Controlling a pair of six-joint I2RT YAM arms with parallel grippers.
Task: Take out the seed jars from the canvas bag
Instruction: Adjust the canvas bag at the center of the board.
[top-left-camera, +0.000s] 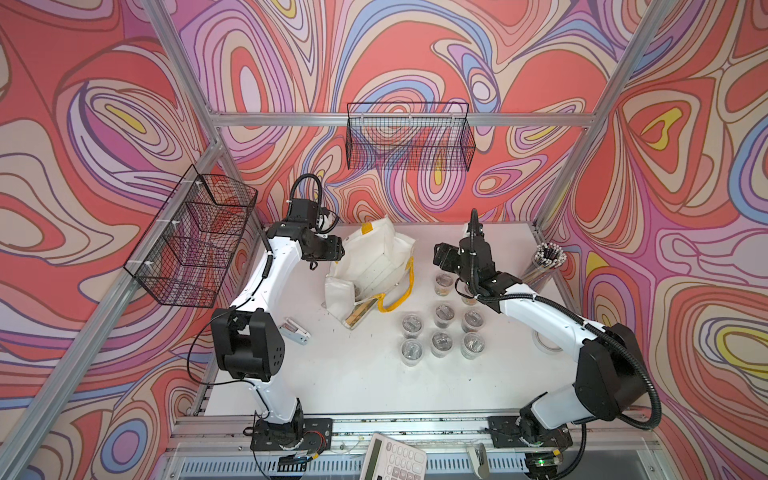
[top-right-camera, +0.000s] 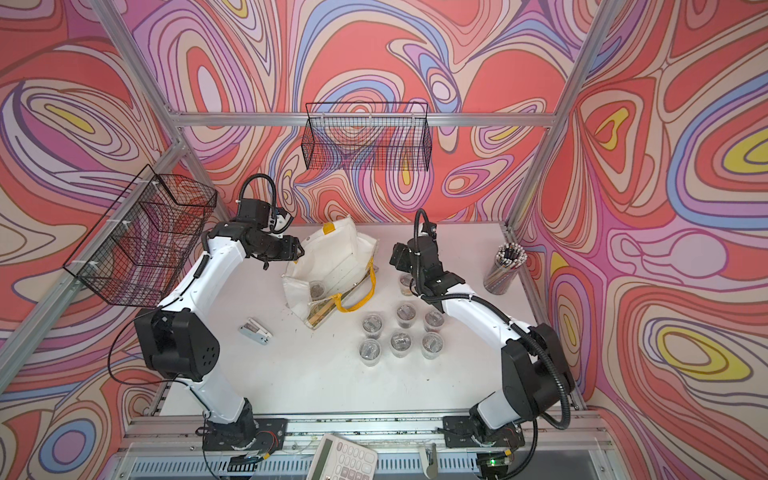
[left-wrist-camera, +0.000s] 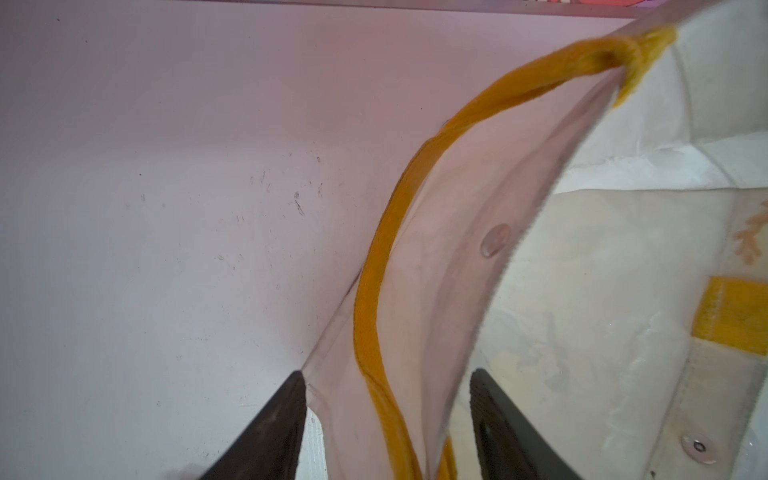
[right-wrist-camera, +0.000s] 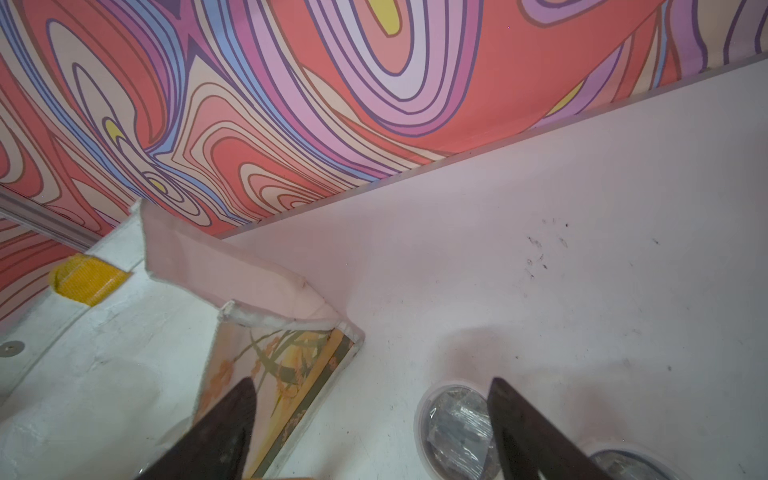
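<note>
On the table (top-left-camera: 353, 374), white canvas bag (top-left-camera: 374, 257) gapes; left claw (left-wrist-camera: 387, 372), right claw (right-wrist-camera: 372, 380) apart.

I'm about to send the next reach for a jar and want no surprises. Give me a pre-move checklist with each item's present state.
1. Left gripper clear of the canvas bag: not ok. Jaws open, but the bag's rim and yellow handle lie between them.
2. Right gripper empty: ok. Jaws apart, nothing between.
3. Bag emptied: not ok. One seed jar lies inside.
4. Bag mouth open: ok. Its inside shows in both top views.
5. Jars on the table upright: ok for the block of six; a further jar partly behind the right arm: cannot tell.
</note>
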